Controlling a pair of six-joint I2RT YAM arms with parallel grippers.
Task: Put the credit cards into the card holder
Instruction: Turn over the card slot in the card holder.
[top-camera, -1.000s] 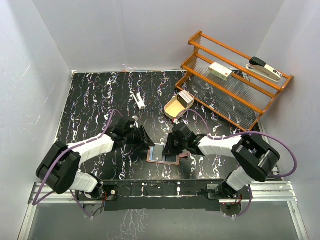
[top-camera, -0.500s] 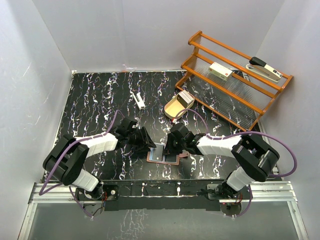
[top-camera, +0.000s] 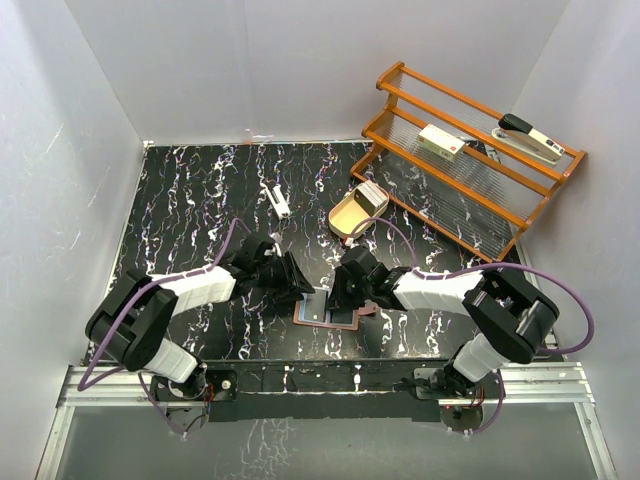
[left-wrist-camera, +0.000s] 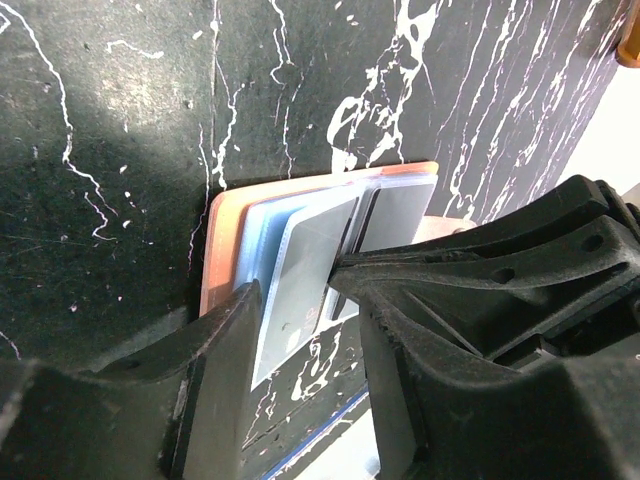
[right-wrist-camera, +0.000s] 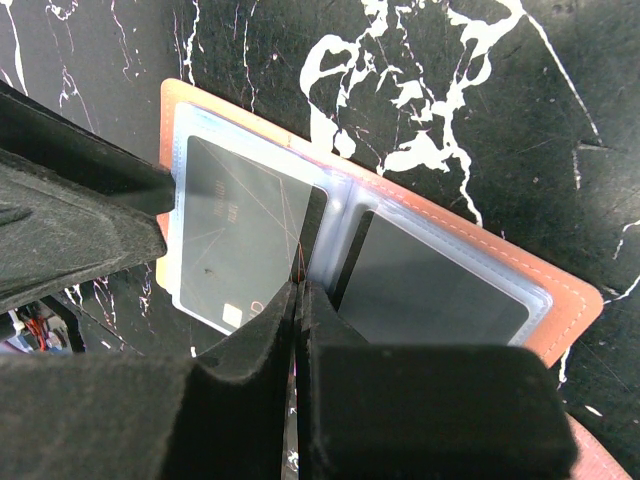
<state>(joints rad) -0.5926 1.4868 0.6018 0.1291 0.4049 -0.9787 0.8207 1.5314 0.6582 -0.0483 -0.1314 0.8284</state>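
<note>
I read the right gripper closed, tips at the open salmon-brown leather card holder's fold. The left gripper is half-open astride a whitish-grey rectangular card, hold unclear.

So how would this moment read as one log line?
left gripper: fingers either side of credit card, card partly in open card holder | right gripper: shut, tips at its fold

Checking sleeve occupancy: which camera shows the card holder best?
Right wrist: the card holder lies open, with both clear sleeves mostly in frame. Left wrist shows it at a slant, its near part behind the left gripper. Top external shows only a small patch, partly covered by the right gripper.
</note>
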